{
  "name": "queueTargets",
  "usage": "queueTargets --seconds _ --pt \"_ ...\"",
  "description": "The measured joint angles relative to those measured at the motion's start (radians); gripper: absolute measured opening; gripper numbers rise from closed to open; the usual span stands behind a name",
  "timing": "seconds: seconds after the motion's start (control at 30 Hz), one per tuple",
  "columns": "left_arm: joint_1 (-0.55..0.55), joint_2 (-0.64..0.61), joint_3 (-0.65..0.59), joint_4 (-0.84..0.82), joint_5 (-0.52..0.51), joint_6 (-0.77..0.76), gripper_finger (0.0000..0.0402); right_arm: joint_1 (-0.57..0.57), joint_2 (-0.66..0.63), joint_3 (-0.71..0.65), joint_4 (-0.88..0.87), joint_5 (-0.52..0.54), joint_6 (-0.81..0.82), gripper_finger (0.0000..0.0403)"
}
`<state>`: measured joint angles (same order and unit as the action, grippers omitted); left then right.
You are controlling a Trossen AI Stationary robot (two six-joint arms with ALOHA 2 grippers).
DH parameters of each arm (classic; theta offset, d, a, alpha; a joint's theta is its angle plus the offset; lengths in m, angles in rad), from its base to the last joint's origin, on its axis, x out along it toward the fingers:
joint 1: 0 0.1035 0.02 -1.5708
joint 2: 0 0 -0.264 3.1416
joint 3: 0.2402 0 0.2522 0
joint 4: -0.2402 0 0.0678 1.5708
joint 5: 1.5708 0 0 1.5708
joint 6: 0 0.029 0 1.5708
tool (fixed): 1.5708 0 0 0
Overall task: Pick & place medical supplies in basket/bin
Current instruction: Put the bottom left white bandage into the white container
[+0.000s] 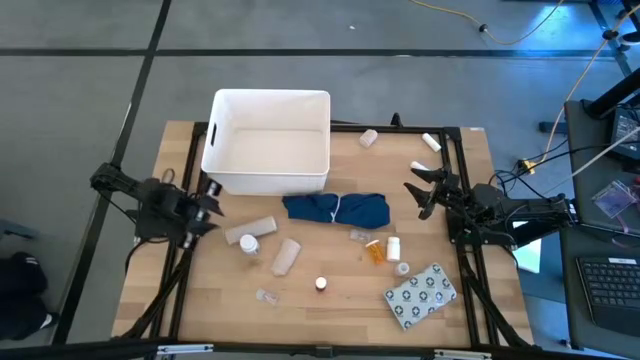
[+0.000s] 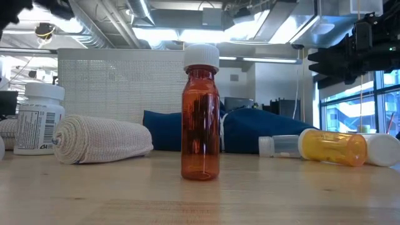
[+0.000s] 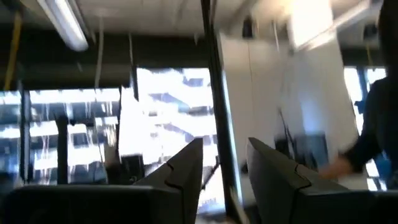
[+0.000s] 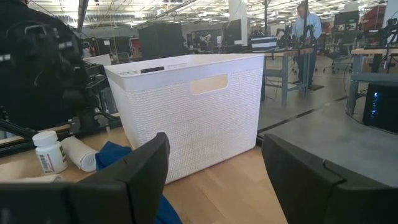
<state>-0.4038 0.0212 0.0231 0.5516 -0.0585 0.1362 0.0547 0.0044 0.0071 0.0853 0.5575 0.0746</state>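
Bare wood table (image 1: 330, 255) open between the white tub (image 1: 268, 140) and the left-hand items, and again along the near edge either side of the amber bottle (image 1: 321, 284). Blocked mid-table by the blue cloth (image 1: 337, 209), bunched just beside the tub's near wall. Crowded left of centre — white pill bottle (image 1: 248, 243) and two gauze rolls (image 1: 286, 256) close together. Tight on the right — orange pill bottle (image 1: 373, 250), small vials (image 1: 393, 247) and the dotted blister pack (image 1: 420, 296) near each other. Clear wood beyond the tub's right side, apart from three vials (image 1: 369, 138) toward the far edge. Tub interior unobstructed from above.
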Motion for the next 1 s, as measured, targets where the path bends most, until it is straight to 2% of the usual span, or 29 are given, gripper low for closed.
queueTargets --seconds 0.13,0.23,0.5,0.83,0.9,1.0 --pt "0.000 0.000 0.000 0.119 0.070 0.037 0.0118 0.000 0.000 0.000 0.000 0.000 0.000 0.0257" --pt "0.000 0.000 0.000 0.136 0.112 0.050 0.0118 0.000 0.000 0.000 0.000 0.000 -0.002 0.0257" --pt "0.000 0.000 0.000 0.130 0.095 0.043 0.0118 0.000 0.000 0.000 0.000 0.000 -0.004 0.0257" --pt "0.000 0.000 0.000 0.129 -0.036 -0.010 0.0123 0.000 0.000 0.000 0.000 0.000 -0.008 0.0257" --pt "0.000 0.000 0.000 0.133 -0.026 0.018 0.0131 0.000 0.000 0.000 0.000 0.000 -0.008 0.0257" --pt "0.000 0.000 0.000 0.133 0.043 0.073 0.0144 0.000 0.000 0.000 0.000 0.000 -0.007 0.0257"
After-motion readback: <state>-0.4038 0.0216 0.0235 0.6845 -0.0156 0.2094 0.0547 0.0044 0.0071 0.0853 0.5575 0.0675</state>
